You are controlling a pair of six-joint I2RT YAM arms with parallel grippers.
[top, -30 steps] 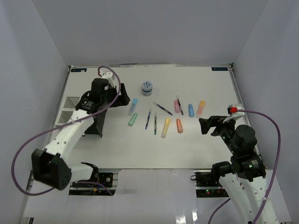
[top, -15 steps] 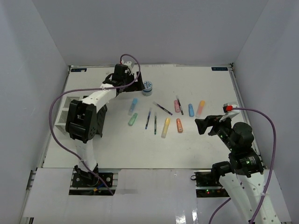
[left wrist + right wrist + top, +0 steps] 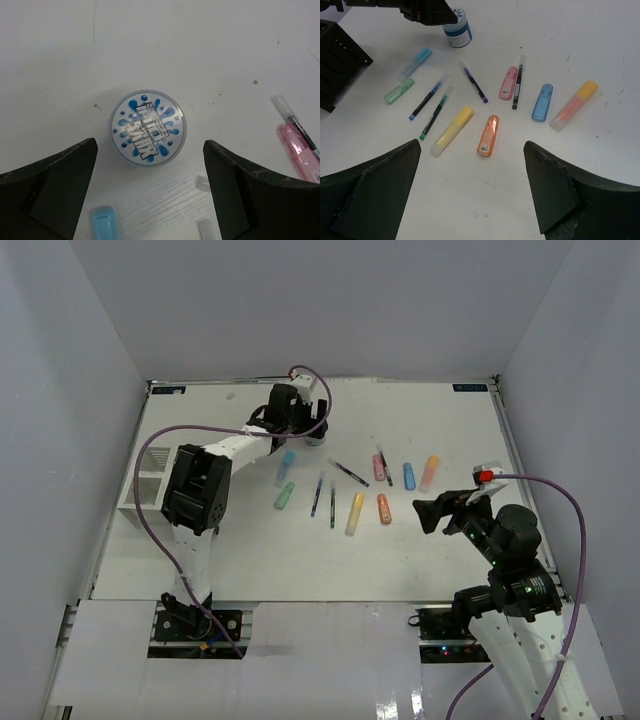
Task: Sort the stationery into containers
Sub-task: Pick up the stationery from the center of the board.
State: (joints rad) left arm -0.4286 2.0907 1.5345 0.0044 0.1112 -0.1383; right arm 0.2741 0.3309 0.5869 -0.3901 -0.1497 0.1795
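The blue-white roll stands upright at the far middle of the table, just below and between the fingers of my open, empty left gripper. Pastel markers and thin pens lie in a loose row: light blue marker, green marker, yellow marker, orange marker, pink marker, blue marker. My right gripper is open and empty, hovering right of the orange marker. The white tray sits at the left edge, the black organizer beside it.
The left arm's black elbow hangs over the organizer, hiding most of it from above. An orange-yellow marker lies farthest right. Two thin pens lie between the green and yellow markers. White walls close in the table.
My left arm has swung from above the organizer to the far middle and now hovers over the roll. My right gripper has edged slightly left towards the markers.
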